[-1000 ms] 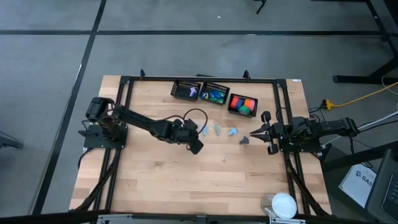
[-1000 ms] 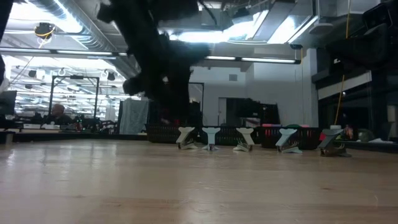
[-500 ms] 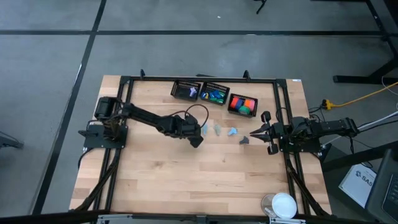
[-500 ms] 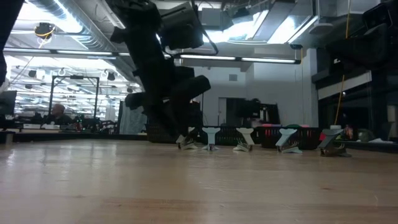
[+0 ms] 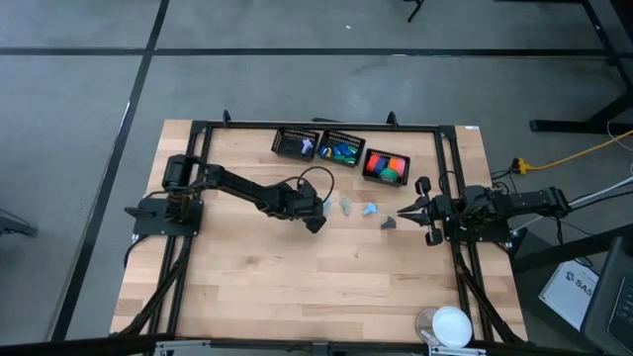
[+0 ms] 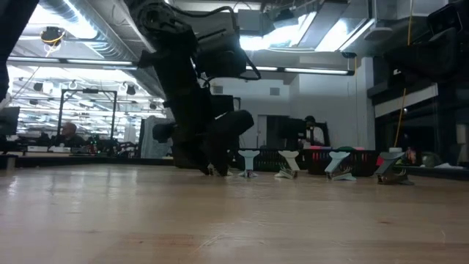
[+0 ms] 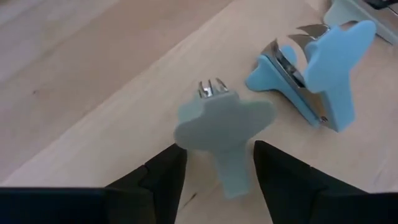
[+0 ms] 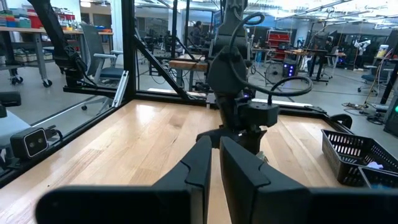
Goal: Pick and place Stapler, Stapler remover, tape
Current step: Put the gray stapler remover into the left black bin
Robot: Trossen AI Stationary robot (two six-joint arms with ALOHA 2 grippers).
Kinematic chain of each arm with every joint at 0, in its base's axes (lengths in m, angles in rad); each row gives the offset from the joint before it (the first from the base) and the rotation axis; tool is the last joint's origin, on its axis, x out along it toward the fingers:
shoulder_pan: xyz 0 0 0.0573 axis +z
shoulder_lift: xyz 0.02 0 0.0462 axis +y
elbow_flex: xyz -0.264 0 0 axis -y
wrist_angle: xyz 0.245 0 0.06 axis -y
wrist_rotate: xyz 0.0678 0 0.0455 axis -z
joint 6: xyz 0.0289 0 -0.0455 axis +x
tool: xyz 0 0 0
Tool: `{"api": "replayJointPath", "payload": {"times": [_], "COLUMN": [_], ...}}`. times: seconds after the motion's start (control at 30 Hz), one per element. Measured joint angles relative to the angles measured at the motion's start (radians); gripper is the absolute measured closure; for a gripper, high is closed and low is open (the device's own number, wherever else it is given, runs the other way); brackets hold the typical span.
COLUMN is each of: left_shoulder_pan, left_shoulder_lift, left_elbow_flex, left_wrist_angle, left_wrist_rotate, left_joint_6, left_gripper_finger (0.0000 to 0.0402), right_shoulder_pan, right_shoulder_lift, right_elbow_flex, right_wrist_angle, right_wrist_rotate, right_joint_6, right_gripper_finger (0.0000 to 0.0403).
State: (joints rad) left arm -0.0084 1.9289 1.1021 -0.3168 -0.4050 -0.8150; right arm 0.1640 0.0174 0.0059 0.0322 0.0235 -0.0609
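Down on the worktop (image 5: 297,277), the left gripper (image 7: 214,180) has its fingers (image 7: 165,177) released, straddling a pale grey-blue staple remover (image 7: 222,127) without gripping it. Just beside it lies a brighter blue staple remover (image 7: 317,74). The right gripper (image 5: 404,212) waits at the right edge, fingers clenched. Three black baskets (image 5: 341,150) sit along the far side.

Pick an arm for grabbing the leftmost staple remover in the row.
Left. The left gripper is open and already straddles the grey-blue staple remover on the table. The right gripper waits, shut, at the row's far end.
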Motion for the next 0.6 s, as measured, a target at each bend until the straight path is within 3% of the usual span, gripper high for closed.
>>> {"api": "replayJointPath", "payload": {"times": [0.2,0.47,0.6], "left_shoulder_pan": [0.002,0.007,0.015], "left_shoulder_lift": [-0.012,-0.032,-0.033], "left_elbow_flex": [-0.001,-0.001,-0.001], "left_wrist_angle": [-0.005,-0.024,-0.023], "left_wrist_rotate": [-0.026,0.0,0.014], "left_joint_6": [0.027,0.035,0.044], "left_gripper_finger": [0.0259,0.0353,0.036], "right_shoulder_pan": [0.0,0.0,0.0], "right_shoulder_lift": [0.0,0.0,0.0], "right_elbow_flex": [0.0,0.0,0.0], "right_wrist_angle": [0.0,0.0,0.0], "right_wrist_rotate": [0.0,0.0,0.0], "right_joint_6": [0.0,0.0,0.0], "right_gripper_finger": [0.0363,0.0363,0.0363]}}
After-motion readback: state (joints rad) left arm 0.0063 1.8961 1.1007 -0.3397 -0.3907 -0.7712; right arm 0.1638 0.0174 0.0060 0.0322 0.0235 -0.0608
